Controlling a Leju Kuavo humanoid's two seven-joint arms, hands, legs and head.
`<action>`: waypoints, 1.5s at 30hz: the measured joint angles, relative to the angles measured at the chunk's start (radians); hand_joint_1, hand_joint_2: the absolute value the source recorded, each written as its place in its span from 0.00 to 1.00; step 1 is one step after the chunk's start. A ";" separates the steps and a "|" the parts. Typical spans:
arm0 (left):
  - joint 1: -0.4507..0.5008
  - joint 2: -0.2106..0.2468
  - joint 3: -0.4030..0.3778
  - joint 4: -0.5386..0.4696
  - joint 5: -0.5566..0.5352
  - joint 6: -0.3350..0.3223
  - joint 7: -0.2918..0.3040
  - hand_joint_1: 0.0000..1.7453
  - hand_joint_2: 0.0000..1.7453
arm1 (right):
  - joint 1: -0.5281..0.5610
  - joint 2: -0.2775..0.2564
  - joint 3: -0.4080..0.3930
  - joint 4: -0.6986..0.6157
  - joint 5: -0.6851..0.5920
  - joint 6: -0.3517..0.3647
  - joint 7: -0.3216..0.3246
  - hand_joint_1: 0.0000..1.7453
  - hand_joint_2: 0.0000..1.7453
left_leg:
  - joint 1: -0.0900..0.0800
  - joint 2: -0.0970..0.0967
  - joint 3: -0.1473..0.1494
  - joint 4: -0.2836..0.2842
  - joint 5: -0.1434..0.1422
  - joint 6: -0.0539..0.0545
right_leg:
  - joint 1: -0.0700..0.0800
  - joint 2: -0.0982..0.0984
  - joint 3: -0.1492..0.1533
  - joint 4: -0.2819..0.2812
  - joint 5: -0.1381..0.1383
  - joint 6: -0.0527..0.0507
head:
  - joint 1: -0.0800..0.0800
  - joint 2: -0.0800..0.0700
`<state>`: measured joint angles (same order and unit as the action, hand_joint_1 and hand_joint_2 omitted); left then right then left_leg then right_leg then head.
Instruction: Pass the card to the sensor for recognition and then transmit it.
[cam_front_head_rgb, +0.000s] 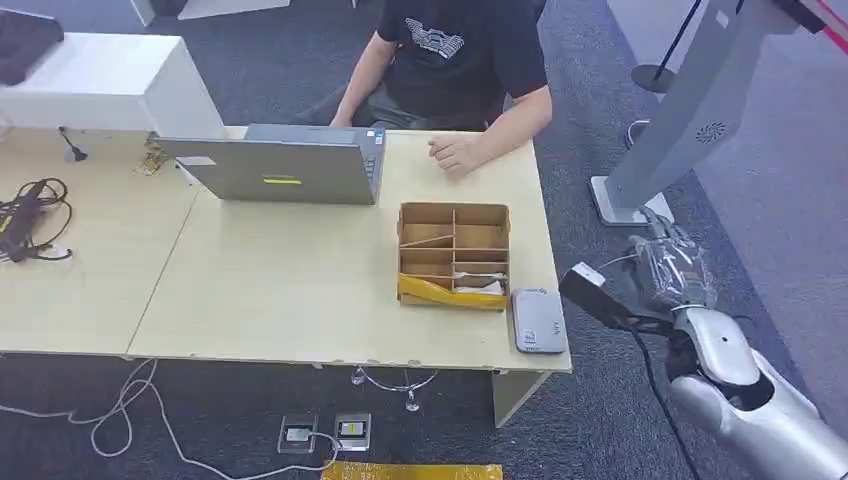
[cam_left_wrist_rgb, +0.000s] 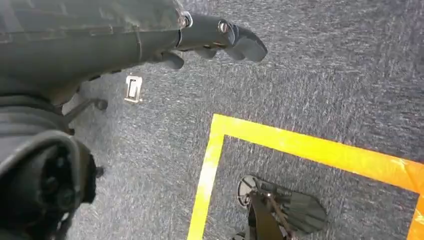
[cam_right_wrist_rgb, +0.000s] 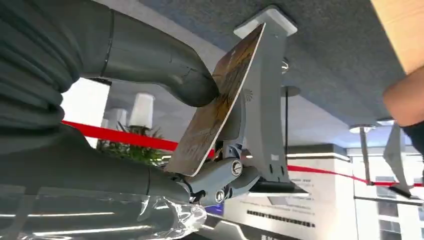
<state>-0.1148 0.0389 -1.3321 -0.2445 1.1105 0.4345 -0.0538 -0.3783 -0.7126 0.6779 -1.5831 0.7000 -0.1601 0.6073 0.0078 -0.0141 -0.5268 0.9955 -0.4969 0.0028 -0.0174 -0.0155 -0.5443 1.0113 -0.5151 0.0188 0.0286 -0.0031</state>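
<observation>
The right arm (cam_front_head_rgb: 760, 395) is glossy silver with a rounded shell at the wrist, a dark joint gap and a black cable running alongside. The right hand (cam_front_head_rgb: 672, 262) is grey, wrapped in clear crinkled plastic film. The left hand (cam_left_wrist_rgb: 200, 35) has a grey ribbed cover and dark fingers (cam_left_wrist_rgb: 240, 42) with silver screws.

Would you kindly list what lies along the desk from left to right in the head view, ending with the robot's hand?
Black cables → laptop → cardboard organizer box → grey card reader → right hand, off the desk's right side.
</observation>
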 joint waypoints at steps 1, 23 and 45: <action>0.000 0.001 0.000 0.000 -0.003 -0.003 0.000 0.00 0.00 | 0.016 -0.007 -0.005 -0.005 -0.004 -0.015 0.000 1.00 1.00 | 0.000 0.000 0.000 0.000 0.000 0.000 | 0.000 0.000 0.000 0.000 0.000 0.000 | 0.000 0.000; -0.003 0.016 -0.008 0.000 -0.048 -0.019 0.030 0.00 0.00 | 0.064 0.014 0.098 0.021 -0.106 -0.109 -0.046 1.00 1.00 | 0.000 0.000 -0.001 0.000 0.000 0.000 | 0.000 0.000 0.000 0.000 0.000 0.000 | -0.001 0.000; -0.005 0.019 -0.017 -0.002 -0.066 -0.023 0.068 0.00 0.00 | -0.033 0.122 0.243 0.175 -0.179 -0.213 -0.109 1.00 1.00 | 0.000 0.000 -0.001 0.000 0.000 0.000 | 0.000 0.000 0.000 0.000 0.000 0.000 | 0.000 0.000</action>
<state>-0.1197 0.0580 -1.3489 -0.2468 1.0445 0.4120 0.0145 -0.4112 -0.5909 0.9213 -1.4076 0.5207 -0.3735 0.4978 0.0083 -0.0138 -0.5276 0.9951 -0.4967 0.0024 -0.0170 -0.0155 -0.5444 1.0117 -0.5152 0.0187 0.0282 -0.0031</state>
